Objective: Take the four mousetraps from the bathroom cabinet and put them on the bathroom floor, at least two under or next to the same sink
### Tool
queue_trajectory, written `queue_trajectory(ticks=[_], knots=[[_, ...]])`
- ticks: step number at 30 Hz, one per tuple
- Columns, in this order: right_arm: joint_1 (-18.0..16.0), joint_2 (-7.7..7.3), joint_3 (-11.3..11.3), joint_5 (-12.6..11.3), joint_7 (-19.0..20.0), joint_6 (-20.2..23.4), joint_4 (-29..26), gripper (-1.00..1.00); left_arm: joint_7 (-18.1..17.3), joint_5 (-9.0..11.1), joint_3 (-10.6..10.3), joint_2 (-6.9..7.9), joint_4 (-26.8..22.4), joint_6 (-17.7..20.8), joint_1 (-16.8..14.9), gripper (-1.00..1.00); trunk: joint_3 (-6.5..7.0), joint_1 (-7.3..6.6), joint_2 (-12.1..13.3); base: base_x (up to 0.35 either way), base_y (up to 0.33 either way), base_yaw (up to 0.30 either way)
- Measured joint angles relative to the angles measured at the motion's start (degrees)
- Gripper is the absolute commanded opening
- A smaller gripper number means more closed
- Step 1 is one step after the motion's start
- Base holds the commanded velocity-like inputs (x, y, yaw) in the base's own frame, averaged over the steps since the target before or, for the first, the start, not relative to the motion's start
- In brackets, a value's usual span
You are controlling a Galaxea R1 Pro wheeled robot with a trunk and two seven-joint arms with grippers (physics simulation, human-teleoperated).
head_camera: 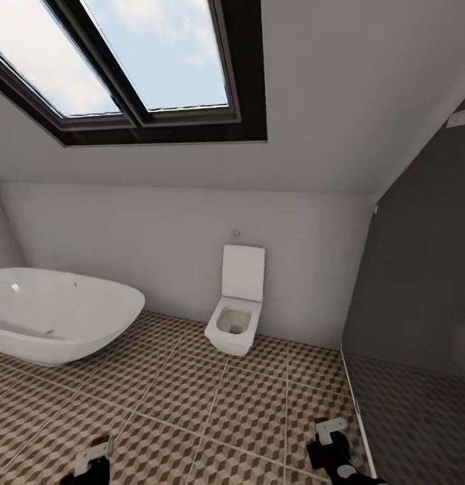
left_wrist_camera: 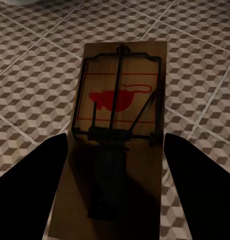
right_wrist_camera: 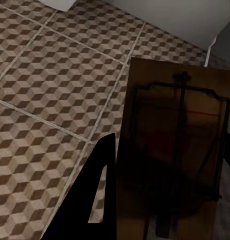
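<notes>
Each hand (left_wrist_camera: 115, 200) (right_wrist_camera: 160, 200) grips a wooden, dark-wired mousetrap (left_wrist_camera: 117, 125) (right_wrist_camera: 177, 150) above cube-patterned floor (head_camera: 212, 411).

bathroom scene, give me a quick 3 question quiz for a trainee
1. True or false: each gripper carries a mousetrap.
2. What stands against the back wall in the head view? A) toilet B) cabinet C) door
3. What picture is printed on the left mousetrap?

Key
1. True: the left gripper holds the left mousetrap, and the right gripper holds the right mousetrap, both above the floor.
2. A, the toilet, lid up, right of the tub.
3. A red mouse.
</notes>
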Motion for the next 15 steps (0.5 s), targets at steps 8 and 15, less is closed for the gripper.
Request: queue_trajectory(ticks=[8,15], knots=[[0.00,0.00,0.00,-0.04,0.00,-0.04,0.00,-1.00,-0.05,0.03,0.02,0.04,0.00,0.02,0.00,-1.00,0.00,0.00,0.00,0.332,0.000,-0.037],[0.01,-0.04,0.00,-0.07,0.00,-0.07,-0.01,-1.00,-0.09,0.06,0.02,0.05,0.01,-0.01,-0.01,-1.00,0.00,0.00,0.00,0.331,0.018,-0.236]])
